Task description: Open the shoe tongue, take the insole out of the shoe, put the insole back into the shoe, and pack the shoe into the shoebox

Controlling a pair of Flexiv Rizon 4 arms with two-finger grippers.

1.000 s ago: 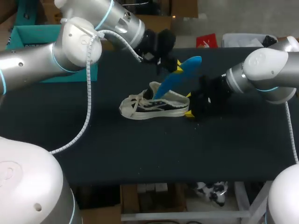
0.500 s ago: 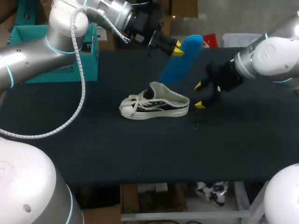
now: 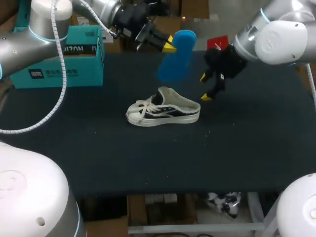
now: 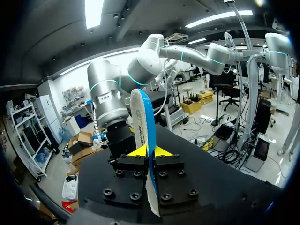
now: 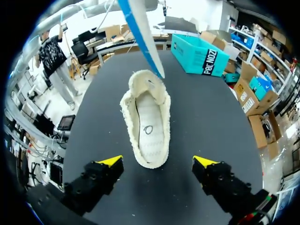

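A white and black sneaker [image 3: 163, 109] sits upright mid-table, its open end toward my right gripper [image 3: 205, 87], which hovers open a little behind and to the right of the heel. In the right wrist view the shoe [image 5: 146, 124] lies ahead of the open gripper [image 5: 157, 161], its inside bare. My left gripper [image 3: 168, 46] is shut on a blue insole [image 3: 175, 57], held in the air above and behind the shoe. Seen from the left wrist, the insole [image 4: 140, 122] stands on edge between the yellow tips [image 4: 150, 152]. The teal shoebox [image 3: 54, 59] stands at the back left.
The black table [image 3: 148, 158] stretches bare in front of the shoe. A red packet [image 3: 218, 43] shows at the table's far edge. The shoebox [image 5: 201, 54] stands past the shoe's toe in the right wrist view.
The left arm has pulled the insole out of the shoe and lifted it up and toward the back left. The right gripper has left the heel and risen, staying open.
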